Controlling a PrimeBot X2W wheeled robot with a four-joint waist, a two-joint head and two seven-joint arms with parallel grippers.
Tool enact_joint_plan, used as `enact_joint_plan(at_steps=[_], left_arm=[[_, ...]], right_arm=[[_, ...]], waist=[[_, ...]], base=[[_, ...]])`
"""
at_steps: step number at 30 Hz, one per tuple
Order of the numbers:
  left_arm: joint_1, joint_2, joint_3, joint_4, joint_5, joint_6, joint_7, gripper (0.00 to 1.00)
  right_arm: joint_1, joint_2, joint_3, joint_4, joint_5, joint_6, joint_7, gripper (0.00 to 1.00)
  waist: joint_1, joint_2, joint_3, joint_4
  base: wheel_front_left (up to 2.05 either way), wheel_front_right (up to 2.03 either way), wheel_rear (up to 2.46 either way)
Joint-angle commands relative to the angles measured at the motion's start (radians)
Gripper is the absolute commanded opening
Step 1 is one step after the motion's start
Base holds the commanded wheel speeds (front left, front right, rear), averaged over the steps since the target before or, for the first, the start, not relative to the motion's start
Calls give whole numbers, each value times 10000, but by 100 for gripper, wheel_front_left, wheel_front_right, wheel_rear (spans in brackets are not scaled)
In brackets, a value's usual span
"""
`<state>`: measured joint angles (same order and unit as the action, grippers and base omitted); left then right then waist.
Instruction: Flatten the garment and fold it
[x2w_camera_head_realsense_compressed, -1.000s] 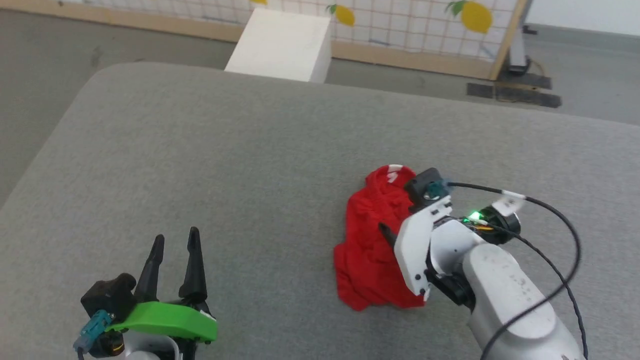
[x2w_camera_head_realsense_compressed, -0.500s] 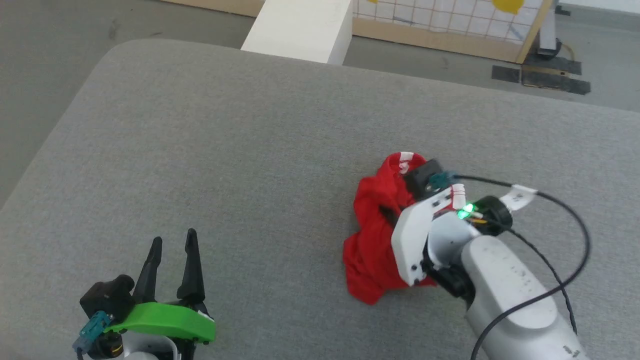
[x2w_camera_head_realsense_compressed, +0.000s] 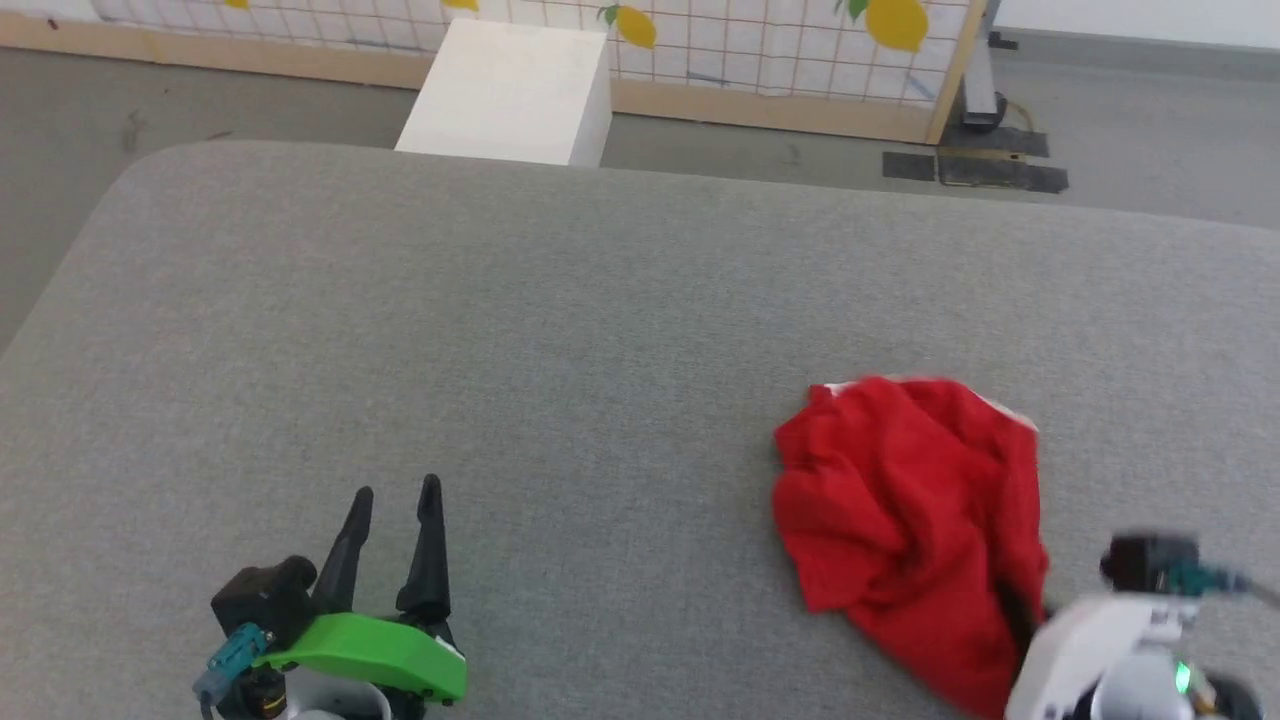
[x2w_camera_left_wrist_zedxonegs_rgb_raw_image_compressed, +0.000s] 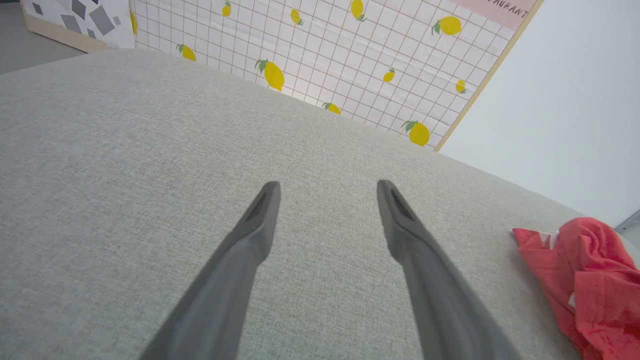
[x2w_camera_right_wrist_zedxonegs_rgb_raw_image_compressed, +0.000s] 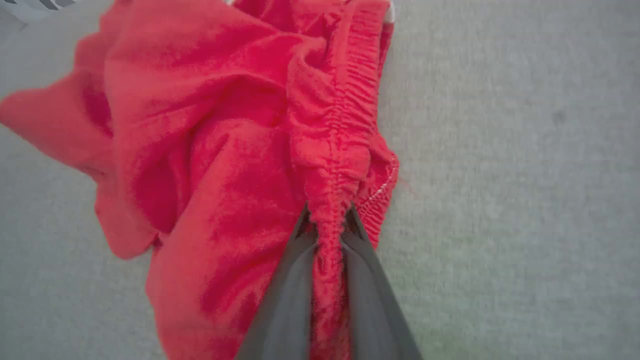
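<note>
Your bright red thin-fabric shorts (x2w_camera_head_realsense_compressed: 900, 500) lie crumpled at the near right of the grey upholstered bench (x2w_camera_head_realsense_compressed: 500, 330); right jaws pinch the gathered elastic waistband (x2w_camera_right_wrist_zedxonegs_rgb_raw_image_compressed: 345, 125); left jaws stand spread and empty, well apart; expect light, limp cloth that bunches; waistband corners look the best hold.

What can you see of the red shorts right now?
The shorts are bright red thin fabric, crumpled in a heap, not flattened, lying on the grey surface toward its right side. White trim peeks at the far edge. The right tool is shut on the gathered elastic waistband, beside a white-stitched hem.
</note>
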<state>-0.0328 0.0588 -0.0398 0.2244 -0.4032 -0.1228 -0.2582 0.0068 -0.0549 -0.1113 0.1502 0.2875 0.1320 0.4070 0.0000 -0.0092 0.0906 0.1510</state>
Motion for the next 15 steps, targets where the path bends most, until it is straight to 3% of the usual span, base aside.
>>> enact_joint_plan(at_steps=[1, 3, 4, 5, 6, 10, 15], left_arm=[[-90, -42, -22, 71, -24, -66, -35, 100], [-72, -22, -74, 146, -43, -69, -36, 100], [-67, -10, -104, 211, -73, -71, -36, 100], [-64, 7, -118, 248, -90, -72, -36, 100], [-67, 18, -141, 292, -123, -72, -36, 100], [-286, 21, -427, 422, -523, -75, 163, 100], [-1457, 50, -1693, 176, -1211, -76, 1448, 100]], right_arm=[[369, 47, 77, 11, 206, -13, 156, 0], [808, 47, 222, 102, 500, -13, 344, 0], [916, 47, 309, 104, 657, -13, 317, 6], [937, 47, 331, 79, 866, -13, 169, 43], [908, 47, 280, 35, 1178, -13, -135, 100], [560, 47, -428, -110, 1934, -13, -1820, 100], [219, 47, -1571, -28, 1304, -13, -2994, 100]], waist=[[0, 92, -68, -188], [0, 92, -70, -300], [0, 92, -89, -354], [0, 92, -116, -405], [0, 92, -137, -455], [0, 92, -243, -616], [0, 92, -209, -849]], base=[[0, 0, 0], [0, 0, 0], [0, 0, 0], [0, 0, 0], [0, 0, 0], [0, 0, 0], [0, 0, 0]])
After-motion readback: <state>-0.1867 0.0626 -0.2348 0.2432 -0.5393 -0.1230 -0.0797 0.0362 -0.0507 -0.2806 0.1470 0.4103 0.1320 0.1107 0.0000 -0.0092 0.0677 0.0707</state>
